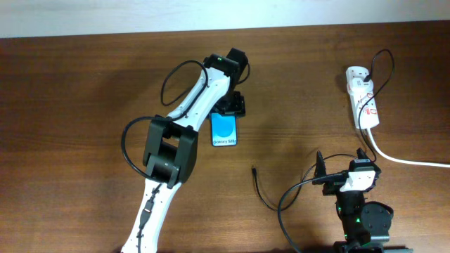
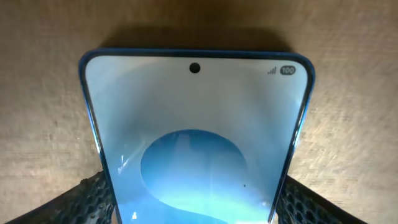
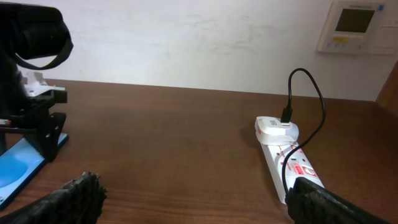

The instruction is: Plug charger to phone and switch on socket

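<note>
The phone [image 1: 224, 131] lies flat on the table with its blue screen up. My left gripper [image 1: 228, 112] is at the phone's far end. In the left wrist view its fingers [image 2: 193, 202] press both long edges of the phone [image 2: 196, 124]. The charger's thin black cable runs from the plug in the socket [image 1: 364, 98] and ends in a loose tip [image 1: 254, 169] on the table, right of the phone. My right gripper [image 1: 342, 167] is open and empty, below the socket. The right wrist view shows its spread fingers [image 3: 199, 199], the socket [image 3: 287, 163] and the phone [image 3: 15, 171].
A thick white cord [image 1: 408, 160] leaves the socket toward the right edge. Black robot cables [image 1: 292, 200] loop near the right arm's base and beside the left arm [image 1: 130, 144]. A white wall with a wall panel [image 3: 354, 25] is behind the table.
</note>
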`<state>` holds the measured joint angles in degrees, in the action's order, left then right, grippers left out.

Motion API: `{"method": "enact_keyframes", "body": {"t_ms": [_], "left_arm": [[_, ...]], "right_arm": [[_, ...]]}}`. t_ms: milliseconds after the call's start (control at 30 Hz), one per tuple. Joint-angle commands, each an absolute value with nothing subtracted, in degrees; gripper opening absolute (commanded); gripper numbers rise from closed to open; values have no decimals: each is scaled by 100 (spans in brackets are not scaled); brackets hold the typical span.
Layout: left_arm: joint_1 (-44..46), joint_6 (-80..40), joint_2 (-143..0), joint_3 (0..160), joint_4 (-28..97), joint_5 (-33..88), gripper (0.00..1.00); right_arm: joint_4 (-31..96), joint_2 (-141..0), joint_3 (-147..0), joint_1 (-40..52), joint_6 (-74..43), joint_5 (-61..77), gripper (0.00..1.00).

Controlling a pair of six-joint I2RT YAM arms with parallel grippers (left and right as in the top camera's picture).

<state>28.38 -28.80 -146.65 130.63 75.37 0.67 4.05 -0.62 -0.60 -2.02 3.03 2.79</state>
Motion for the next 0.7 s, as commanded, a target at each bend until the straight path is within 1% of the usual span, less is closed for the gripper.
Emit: {"method": "enact_keyframes", "body": {"t_ms": [0, 33, 67, 133, 200, 467, 667], "left_arm": [[2834, -2908, -14892, 13021, 7911, 401, 82], [2834, -2908, -14892, 13021, 8023, 416, 82], [2834, -2908, -14892, 13021, 8077, 416, 87], [2834, -2904, -14892, 13021, 8173, 519, 88], [2834, -2882, -14892, 13021, 8156, 517, 99], [2768, -2864, -14768, 13419, 8219, 513, 99], [2720, -2716, -14151, 14005, 8486, 504, 99]], "right_arm": [[436, -21, -32, -152, 301, 252, 98], [436, -21, -32, -152, 301, 252, 98], [436, -21, -32, -152, 301, 252, 98], [436, -21, -32, -152, 301, 252, 98], [436, -21, -32, -152, 301, 252, 99], [436, -21, -32, -152, 301, 252, 98], [436, -21, -32, -152, 301, 252, 98]]}}
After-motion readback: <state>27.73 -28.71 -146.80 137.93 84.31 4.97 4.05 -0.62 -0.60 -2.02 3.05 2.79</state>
